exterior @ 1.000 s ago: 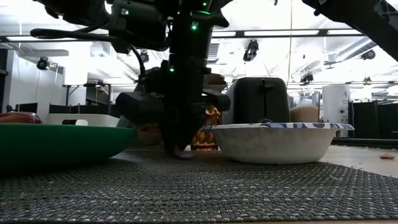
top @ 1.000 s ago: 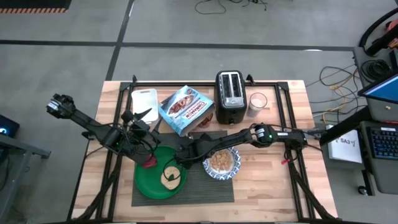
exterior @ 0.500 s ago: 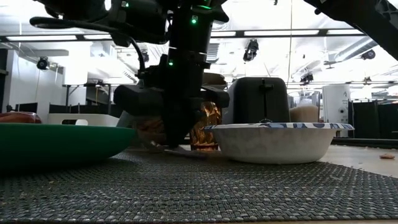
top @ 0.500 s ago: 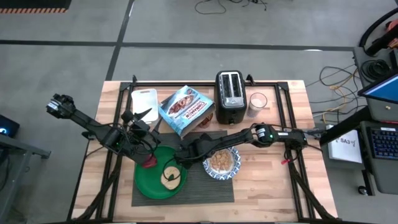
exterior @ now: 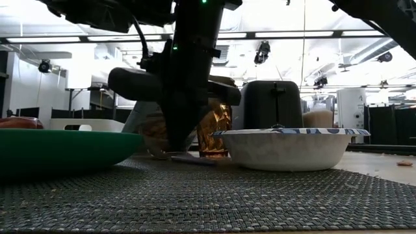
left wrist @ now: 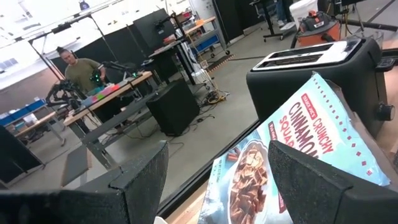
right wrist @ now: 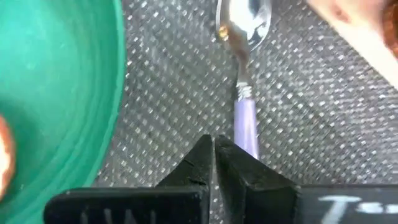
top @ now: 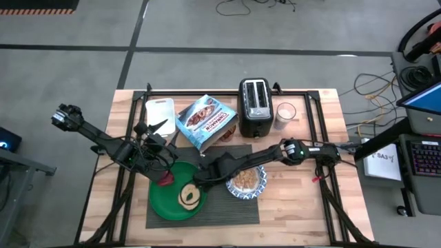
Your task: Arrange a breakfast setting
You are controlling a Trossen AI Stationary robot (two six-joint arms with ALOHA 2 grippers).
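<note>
— Wooden tabletop (top: 296, 207), dark placemat (top: 227, 210) at the near middle; green plate (top: 160, 203) on its left part, bowl (top: 244, 180) on its right part. And the spoon (right wrist: 244, 93)?

— Lying flat on the placemat between plate and bowl, purple handle toward the right gripper (right wrist: 214, 146). Jaws pressed together, just beside the handle, seemingly not around it.

— So perhaps closed on nothing?

— Probably. Risk of leaving the spoon behind on lifting.

— Other dangers?

— With a push downward, scraping of the fingertips on the ribbed mat, or a nudge of the spoon against the plate rim. With a sideways sweep, a knock on the bowl and spilled cereal.

— And the left gripper (left wrist: 217, 158)?

— Waiting at the far left near the cereal box (left wrist: 280, 162), jaws wide apart, holding nothing.
</note>
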